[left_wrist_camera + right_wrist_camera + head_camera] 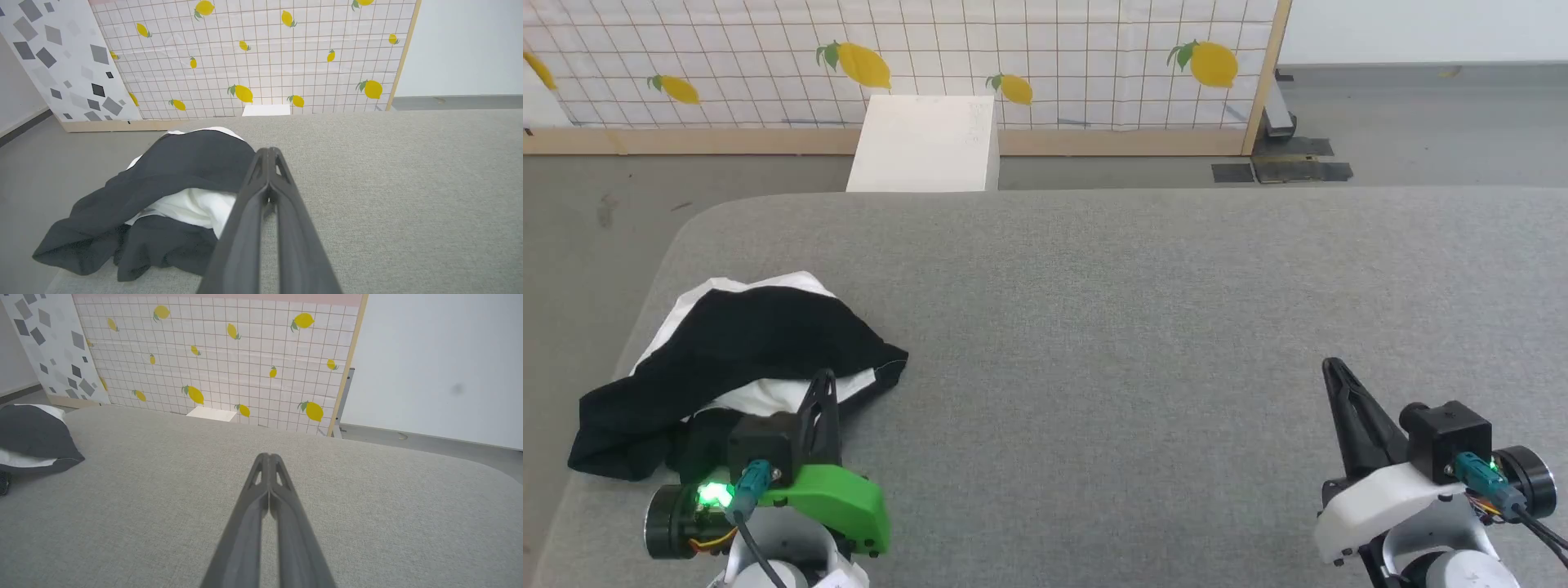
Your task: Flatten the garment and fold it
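A: Garment (727,351) first. Where is it, what state?
B: Crumpled heap, black folded over white, with white peeking out at the back rim and in the middle. It's just ahead and left of the left tool (824,376), by the near-left corner of the surface (1143,310). Nothing flat, no fold started.
A: Left tool holding it?
B: No. Jaws pressed together, nothing between them. In the head view its tip overlaps the heap's near-right edge. The left wrist view puts white fabric right beside the fingers. Touching or just above, can't tell.
A: Right tool (1333,367)?
B: Also clamped together, empty, over bare surface. Garment is well apart from it, far off to its left. The right wrist view catches the heap's corner at its left edge.
A: Why that layout?
B: My read: both arms parked at the near edge in a ready pose, task at zero. The heap is off to one side, so the left tool is the one placed to reach it. The bare stretch ahead of the right tool is likely where it gets spread.
A: Next?
B: Guess: left tool opens, pinches a black edge, drags it toward the middle. Risk is grabbing several layers at once, since the heap is stacked.
A: Background?
B: Beyond both tools, past the far edge: white box (927,143), lemon screen (1094,73).
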### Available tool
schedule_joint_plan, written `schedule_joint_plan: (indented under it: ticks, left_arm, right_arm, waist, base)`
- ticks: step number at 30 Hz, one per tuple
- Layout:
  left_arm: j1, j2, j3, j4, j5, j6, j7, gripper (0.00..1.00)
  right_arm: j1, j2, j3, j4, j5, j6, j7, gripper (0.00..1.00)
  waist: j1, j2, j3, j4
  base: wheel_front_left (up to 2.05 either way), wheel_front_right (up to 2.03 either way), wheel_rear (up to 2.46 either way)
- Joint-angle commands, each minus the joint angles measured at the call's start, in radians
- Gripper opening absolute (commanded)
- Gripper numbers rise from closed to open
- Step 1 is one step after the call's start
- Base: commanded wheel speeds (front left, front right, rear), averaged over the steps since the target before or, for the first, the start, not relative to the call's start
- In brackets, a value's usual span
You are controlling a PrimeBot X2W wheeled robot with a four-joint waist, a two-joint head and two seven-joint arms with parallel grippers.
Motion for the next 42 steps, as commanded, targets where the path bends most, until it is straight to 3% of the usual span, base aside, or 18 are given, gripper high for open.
schedule_joint_plan:
  ticks: [1,26,27,42]
  left_arm:
    - [0.011,-0.003,0.003,-0.003,0.013,-0.002,0.001,0.00]
    - [0.011,-0.003,0.003,-0.003,0.013,-0.002,0.001,0.00]
    - [0.011,-0.003,0.003,-0.003,0.013,-0.002,0.001,1.00]
    - [-0.014,0.000,-0.023,0.026,-0.022,0.010,-0.024,1.00]
  right_arm:
    - [-0.010,0.003,0.001,0.002,-0.007,-0.002,0.000,0.00]
    - [-0.010,0.003,0.001,0.002,-0.007,-0.002,0.000,0.00]
    - [-0.010,0.003,0.001,0.002,-0.007,-0.002,0.000,1.00]
    - [-0.003,0.000,-0.002,0.007,0.011,0.000,-0.019,1.00]
  waist:
    - [0.0000,0.0000,0.000,0.000]
    - [0.0000,0.0000,0.000,0.000]
    - [0.0000,0.0000,0.000,0.000]
    - [0.0000,0.0000,0.000,0.013]
  base:
    - [0.00,0.00,0.00]
    - [0.00,0.00,0.00]
    - [0.00,0.00,0.00]
    - [0.00,0.00,0.00]
